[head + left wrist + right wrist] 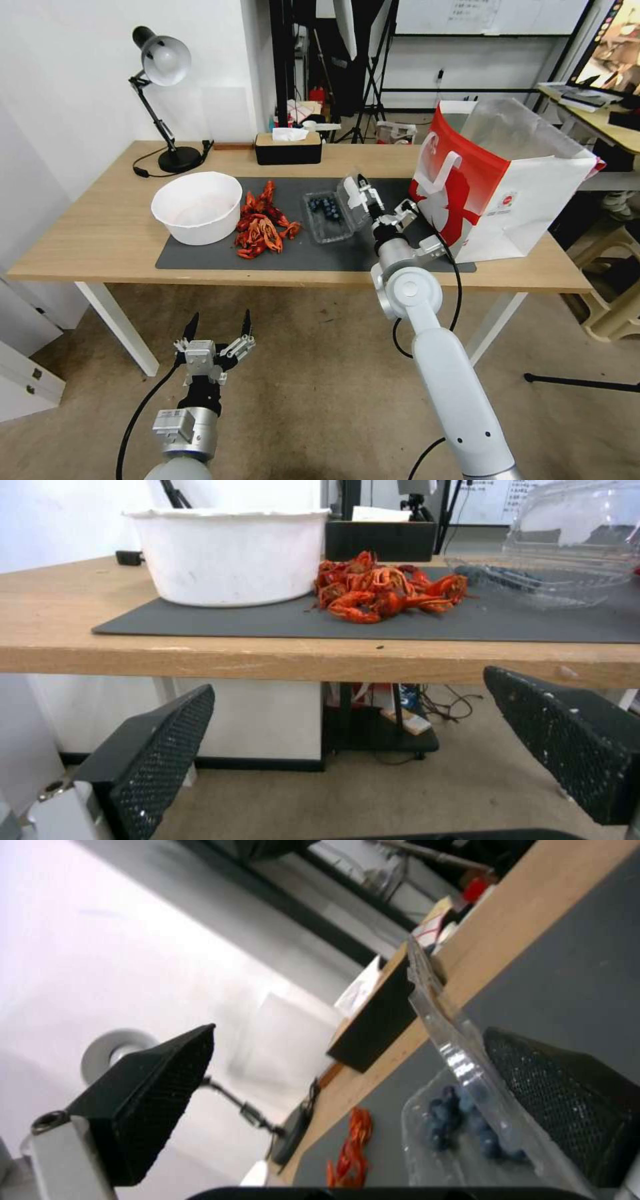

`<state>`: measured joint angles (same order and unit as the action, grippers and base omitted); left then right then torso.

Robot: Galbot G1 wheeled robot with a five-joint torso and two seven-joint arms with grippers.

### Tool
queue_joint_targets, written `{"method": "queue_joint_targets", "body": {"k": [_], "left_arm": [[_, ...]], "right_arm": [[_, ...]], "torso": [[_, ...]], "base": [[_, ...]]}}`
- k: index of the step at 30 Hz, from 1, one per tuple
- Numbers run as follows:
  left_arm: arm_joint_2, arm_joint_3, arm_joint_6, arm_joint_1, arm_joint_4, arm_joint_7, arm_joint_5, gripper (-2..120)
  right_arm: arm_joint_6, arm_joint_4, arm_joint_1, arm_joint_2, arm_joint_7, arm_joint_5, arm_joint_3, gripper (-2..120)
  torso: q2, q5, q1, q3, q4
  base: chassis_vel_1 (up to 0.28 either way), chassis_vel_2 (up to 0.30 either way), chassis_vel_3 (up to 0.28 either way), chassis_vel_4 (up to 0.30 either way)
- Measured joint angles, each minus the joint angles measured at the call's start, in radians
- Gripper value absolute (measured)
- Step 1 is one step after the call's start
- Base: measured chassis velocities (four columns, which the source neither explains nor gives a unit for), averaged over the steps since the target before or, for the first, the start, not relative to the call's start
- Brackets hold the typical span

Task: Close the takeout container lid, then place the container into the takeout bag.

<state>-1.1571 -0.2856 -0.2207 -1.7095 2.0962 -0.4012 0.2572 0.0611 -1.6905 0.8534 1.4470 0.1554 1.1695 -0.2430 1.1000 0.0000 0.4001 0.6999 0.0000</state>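
Two fingers of the right hand (365, 193) spread wide around the takeout container lid (351, 195), one touching it

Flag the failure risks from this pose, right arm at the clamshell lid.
1. The right hand is open around the raised takeout container lid; thin clear plastic could flex or slip off a finger instead of folding shut.
2. The container sits loose on the mat, so a push may slide it toward the crayfish.
3. The left hand is open in front of the table edge, bracing nothing.
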Motion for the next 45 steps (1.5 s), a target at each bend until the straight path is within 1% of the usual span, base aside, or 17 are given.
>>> {"method": "queue_joint_targets", "body": {"k": [7,16,19,29,39,45], "left_arm": [[-0.002,-0.001,-0.003,-0.003,0.002,-0.003,-0.002,100],[-0.011,0.003,-0.004,-0.006,0.002,-0.005,-0.012,100],[-0.012,0.008,-0.001,-0.009,0.008,-0.012,0.0,100],[-0.01,0.007,-0.001,-0.008,0.007,-0.013,-0.004,100],[-0.011,0.009,-0.001,-0.006,0.002,-0.015,-0.006,100],[-0.012,0.01,-0.002,-0.006,-0.002,-0.016,-0.007,100]], "right_arm": [[0.052,0.025,-0.034,-0.039,-0.033,0.008,0.024,100],[0.14,0.055,-0.069,-0.085,-0.068,0.067,0.05,100],[0.149,0.06,-0.086,-0.096,-0.097,0.055,0.056,100],[0.17,0.099,-0.146,-0.108,-0.11,0.071,0.065,100],[0.192,0.188,-0.218,-0.123,-0.144,0.092,0.115,100],[0.197,0.208,-0.23,-0.126,-0.172,0.09,0.135,100]], "torso": [[0.0,0.0,0.0,0.0,0.0],[0.0,0.0,0.0,0.0,0.0],[0.0,0.0001,0.0,0.0,0.0],[0.0,0.0,0.0,0.0,-0.0001],[0.0,0.0,0.0,0.0,0.0],[0.0,0.0,0.0,0.0,0.0]], "base": [[0.0,0.0,0.0,0.0],[0.0,0.0,0.0,0.0],[0.0,0.0,0.0,0.0],[0.0,0.0,0.0,0.0],[0.0,0.0,0.0,0.0],[0.0,0.0,0.0,0.0]]}}
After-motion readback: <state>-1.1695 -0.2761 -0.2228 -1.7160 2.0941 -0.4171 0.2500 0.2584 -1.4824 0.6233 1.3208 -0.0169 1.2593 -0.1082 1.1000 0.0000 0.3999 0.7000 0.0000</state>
